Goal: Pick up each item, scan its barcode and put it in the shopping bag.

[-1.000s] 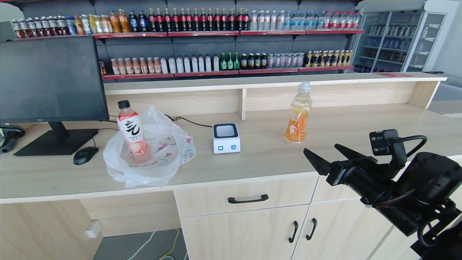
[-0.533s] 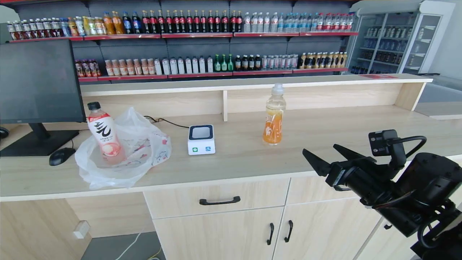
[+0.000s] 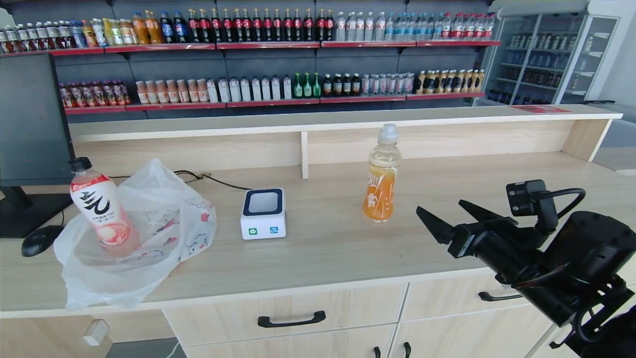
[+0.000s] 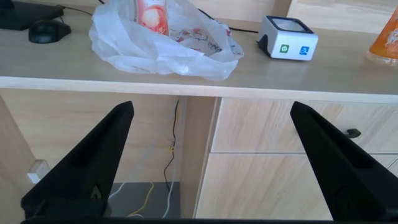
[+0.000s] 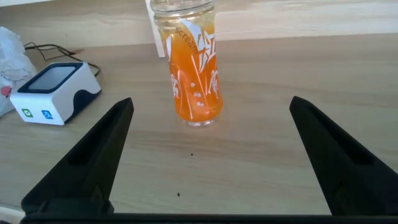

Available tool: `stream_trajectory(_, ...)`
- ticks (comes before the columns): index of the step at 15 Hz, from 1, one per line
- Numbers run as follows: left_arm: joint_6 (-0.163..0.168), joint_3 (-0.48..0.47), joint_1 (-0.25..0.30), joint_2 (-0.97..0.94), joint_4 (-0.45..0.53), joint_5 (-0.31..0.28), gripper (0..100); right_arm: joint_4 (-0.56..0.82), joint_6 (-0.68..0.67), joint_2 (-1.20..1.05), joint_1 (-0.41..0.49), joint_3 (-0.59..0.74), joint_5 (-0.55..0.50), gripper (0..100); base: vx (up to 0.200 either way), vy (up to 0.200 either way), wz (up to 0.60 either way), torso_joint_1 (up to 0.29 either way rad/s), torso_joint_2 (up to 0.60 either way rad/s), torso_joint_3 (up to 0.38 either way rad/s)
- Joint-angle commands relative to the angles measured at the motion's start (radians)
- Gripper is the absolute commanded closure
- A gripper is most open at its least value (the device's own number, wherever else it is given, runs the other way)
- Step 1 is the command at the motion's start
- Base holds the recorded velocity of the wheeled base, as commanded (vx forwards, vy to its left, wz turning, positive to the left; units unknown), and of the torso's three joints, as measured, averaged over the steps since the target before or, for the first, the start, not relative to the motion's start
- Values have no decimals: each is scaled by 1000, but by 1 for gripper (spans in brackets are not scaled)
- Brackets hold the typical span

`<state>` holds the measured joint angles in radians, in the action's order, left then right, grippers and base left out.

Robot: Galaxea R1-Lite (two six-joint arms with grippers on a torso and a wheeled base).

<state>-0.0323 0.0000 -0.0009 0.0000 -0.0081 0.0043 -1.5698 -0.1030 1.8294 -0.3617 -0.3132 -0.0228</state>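
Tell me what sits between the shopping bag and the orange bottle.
The white barcode scanner, on bare counter, touching neither shopping bag nor orange bottle; the head view shows it.

The pink bottle [image 3: 102, 214] bears large black characters. White lettering runs up the orange bottle [image 3: 381, 181]. The scanner [image 3: 263, 215] shows two small icons.

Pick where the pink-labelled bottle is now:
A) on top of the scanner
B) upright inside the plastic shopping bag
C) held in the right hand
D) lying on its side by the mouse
B: the pink-labelled bottle stands upright with the shopping bag gathered around its base, to the left of the scanner. The orange bottle is the one standing on the bare counter.
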Motion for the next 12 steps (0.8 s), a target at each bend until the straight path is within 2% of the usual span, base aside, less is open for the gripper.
stream_trajectory(1,-1,0,1,0,-1,0,0,-1,0,4,0,0,0,0,0,0,0,0,0,0)
stream_trajectory(8,0,0,1,0,-1,0,0,-1,0,8,3,0,0,0,0,0,0,0,0,0)
stream_trajectory(12,-1,0,1,0,-1,0,0,-1,0,7,1,0,0,0,200,0,0,-4,-2,2)
